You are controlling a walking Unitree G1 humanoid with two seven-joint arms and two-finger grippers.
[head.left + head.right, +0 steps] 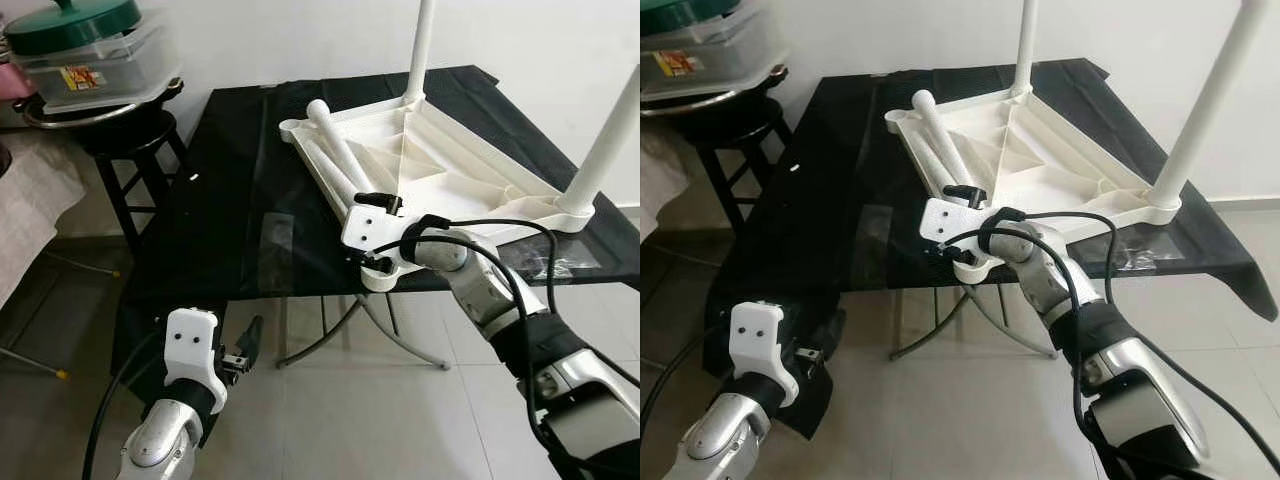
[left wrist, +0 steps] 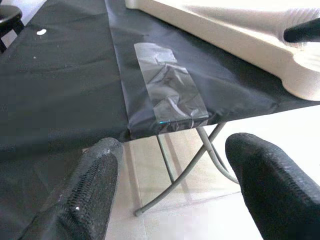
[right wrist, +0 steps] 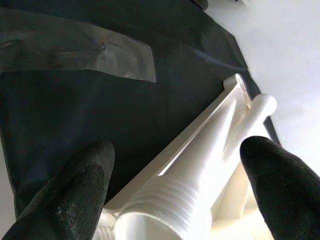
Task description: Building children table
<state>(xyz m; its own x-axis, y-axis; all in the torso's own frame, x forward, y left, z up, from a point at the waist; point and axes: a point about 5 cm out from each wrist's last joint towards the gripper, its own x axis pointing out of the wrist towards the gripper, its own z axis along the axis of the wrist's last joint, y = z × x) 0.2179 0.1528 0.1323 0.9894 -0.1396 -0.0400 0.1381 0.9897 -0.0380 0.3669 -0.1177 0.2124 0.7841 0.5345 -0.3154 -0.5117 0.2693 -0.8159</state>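
Right end effector (image 1: 373, 232) open astride loose white leg (image 1: 338, 152) on upturned white tabletop (image 1: 440, 165)

Silver arms, white wrist housings, black cables, black textured jaws.
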